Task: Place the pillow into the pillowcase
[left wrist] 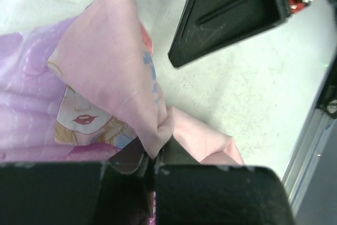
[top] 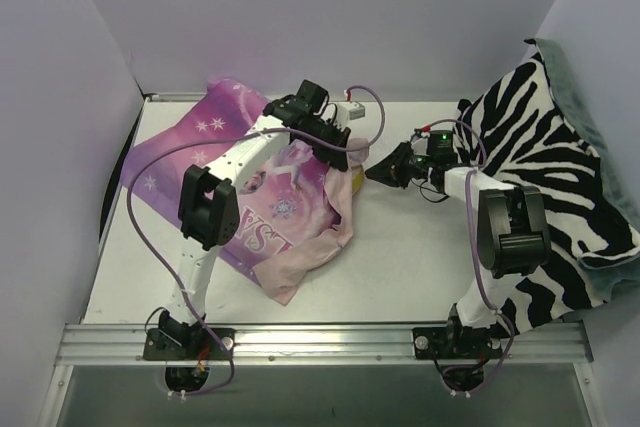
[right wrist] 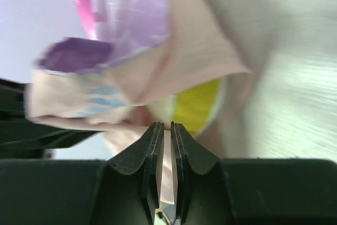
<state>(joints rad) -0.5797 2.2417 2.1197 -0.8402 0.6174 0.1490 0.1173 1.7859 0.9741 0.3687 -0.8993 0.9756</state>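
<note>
The purple pillowcase (top: 225, 132) lies at the left, its pale pink inside turned out along the lower right edge. No pillow is inside it. A yellow part of the pillowcase's print shows in the opening in the right wrist view, and a small pale bit (top: 357, 181) in the top view. My left gripper (top: 340, 157) is shut on a pinch of the pillowcase's pink edge (left wrist: 152, 130). My right gripper (top: 372, 174) faces it from the right, its jaws slightly open and empty near the pillowcase's opening.
A zebra-striped blanket (top: 540, 167) is heaped at the right, under and behind the right arm. White walls close off the left, back and right. A metal rail (top: 320, 339) runs along the front edge. The right gripper's black body (left wrist: 231, 9) shows in the left wrist view.
</note>
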